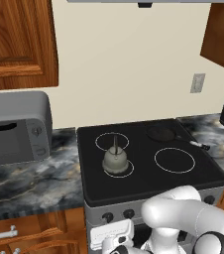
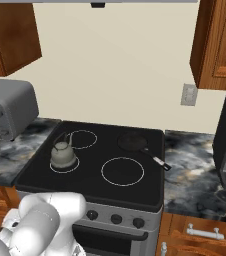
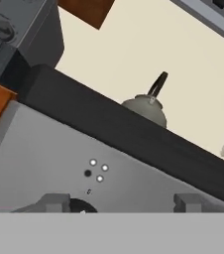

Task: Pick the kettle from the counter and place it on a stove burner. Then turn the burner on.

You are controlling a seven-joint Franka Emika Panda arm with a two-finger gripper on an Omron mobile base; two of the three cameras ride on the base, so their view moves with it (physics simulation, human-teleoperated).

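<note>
The pale grey kettle (image 1: 115, 159) (image 2: 62, 155) stands upright on the stove burner (image 1: 127, 172) (image 2: 65, 169), the small white ring at the front left of the black cooktop. In the hand view the kettle (image 3: 146, 109) shows above the stove's front edge. My gripper (image 3: 121, 202) is low in front of the grey control panel, with its hand (image 1: 111, 237) below the knobs. Its fingertips (image 3: 54, 201) stand wide apart and open. A dark knob (image 3: 82, 205) sits between them, nearer the left one, and I cannot tell whether they touch it. Nothing is held.
A dark pan (image 1: 162, 133) (image 2: 132, 141) with a long handle lies on the back right ring. A grey toaster oven (image 1: 15, 129) (image 2: 7, 112) stands on the marbled counter (image 1: 34, 183) left of the stove. Several knobs (image 2: 116, 218) line the panel.
</note>
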